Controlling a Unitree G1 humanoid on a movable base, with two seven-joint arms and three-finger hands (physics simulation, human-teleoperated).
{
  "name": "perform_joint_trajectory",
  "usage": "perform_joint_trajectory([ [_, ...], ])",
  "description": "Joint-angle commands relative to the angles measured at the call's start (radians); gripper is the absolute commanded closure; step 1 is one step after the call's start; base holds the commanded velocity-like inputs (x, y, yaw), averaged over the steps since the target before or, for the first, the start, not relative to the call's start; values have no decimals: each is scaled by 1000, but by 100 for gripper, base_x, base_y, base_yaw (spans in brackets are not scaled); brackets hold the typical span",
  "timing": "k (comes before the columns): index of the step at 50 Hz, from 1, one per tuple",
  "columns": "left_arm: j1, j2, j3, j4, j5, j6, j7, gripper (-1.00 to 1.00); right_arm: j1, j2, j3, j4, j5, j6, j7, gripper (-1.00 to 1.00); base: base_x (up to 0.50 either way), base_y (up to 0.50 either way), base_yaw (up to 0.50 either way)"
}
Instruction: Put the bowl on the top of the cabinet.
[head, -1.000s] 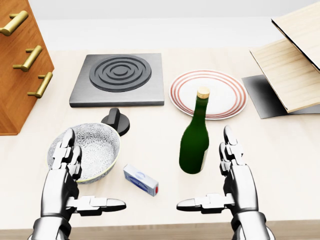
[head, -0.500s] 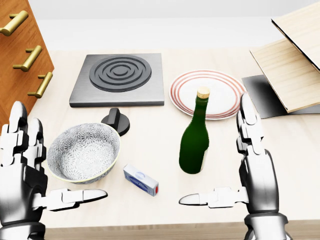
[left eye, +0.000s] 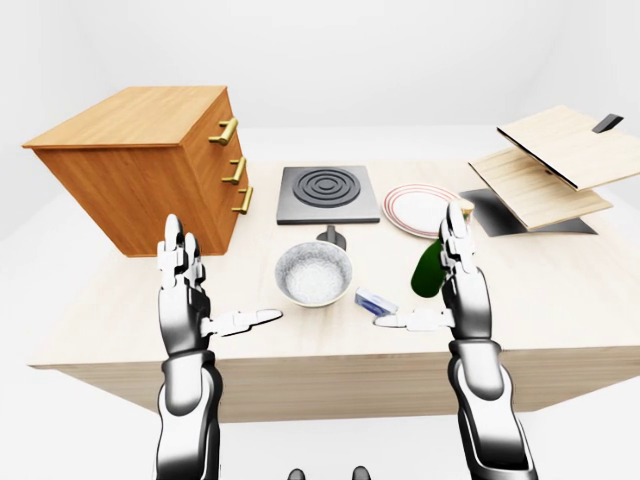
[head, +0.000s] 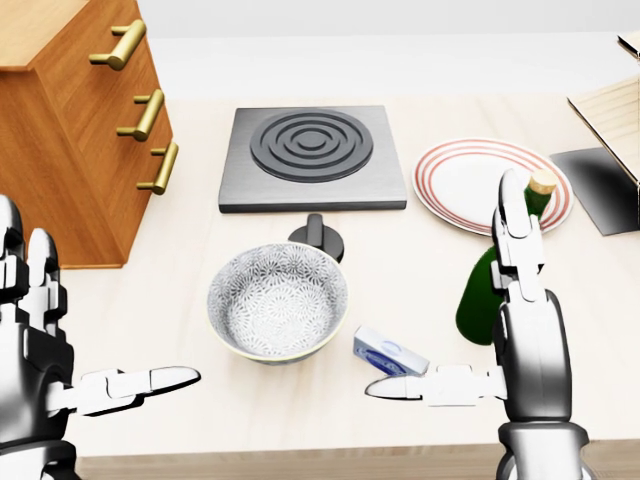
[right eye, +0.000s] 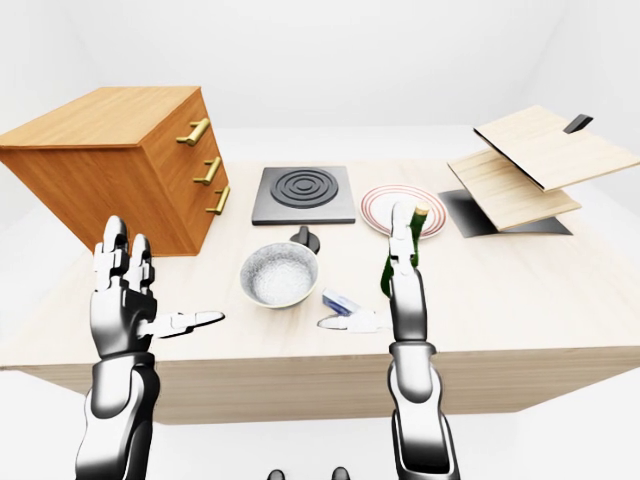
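Observation:
The patterned grey bowl (head: 278, 300) stands upright on the light wooden table (head: 300, 420), in the lower middle of the head view. The wooden cabinet (left eye: 140, 170) with brass drawer handles stands at the left, its flat top (left eye: 130, 115) bare. My left hand (head: 95, 320) is open, palm turned inward, well left of the bowl and apart from it. My right hand (head: 455, 310) is open too, right of the bowl, its fingers standing upright in front of a green bottle (head: 478, 295).
A small blue-and-white box (head: 390, 352) lies just right of the bowl. A black knob (head: 320, 238) and a grey hotplate (head: 312, 155) sit above it. A red-rimmed plate (head: 470, 180) lies at the right. Tilted wooden boards (left eye: 545, 160) stand at the far right.
The camera has turned left, so everything shifted right and more of the cabinet shows. The left hand moved off the bowl's left rim and outward. Both hands rose.

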Motion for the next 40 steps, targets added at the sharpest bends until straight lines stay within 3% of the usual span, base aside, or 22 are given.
perform_joint_trajectory([
  [1, -5, 2, -5, 8, -6, 0, -4, -100, -5, 0, -2, -20, 14, 0, 10, -100, 0, 46, 0],
  [18, 37, -6, -17, -15, -25, 0, -44, -100, 67, 4, 22, -30, -11, 0, 19, -100, 0, 46, 0],
  [20, 47, -5, -29, -10, 9, 0, -49, -100, 93, -1, 36, -56, -33, 0, 30, -100, 0, 46, 0],
  [23, 8, 0, -6, 10, -14, 0, -34, -100, 46, 2, -11, -37, -7, 0, 14, -100, 0, 45, 0],
  [26, 15, 1, -5, 9, -19, 0, -39, -100, 56, -2, 4, -22, -5, 0, 29, -100, 0, 45, 0],
  [28, 57, -6, -35, -7, -19, 0, -63, -100, 77, 1, 19, -29, -19, 0, 29, -100, 0, 45, 0],
  [40, 29, -3, -20, -3, -17, 0, -54, -100, 60, 0, 14, -17, -22, 0, 28, -100, 0, 46, 0],
])
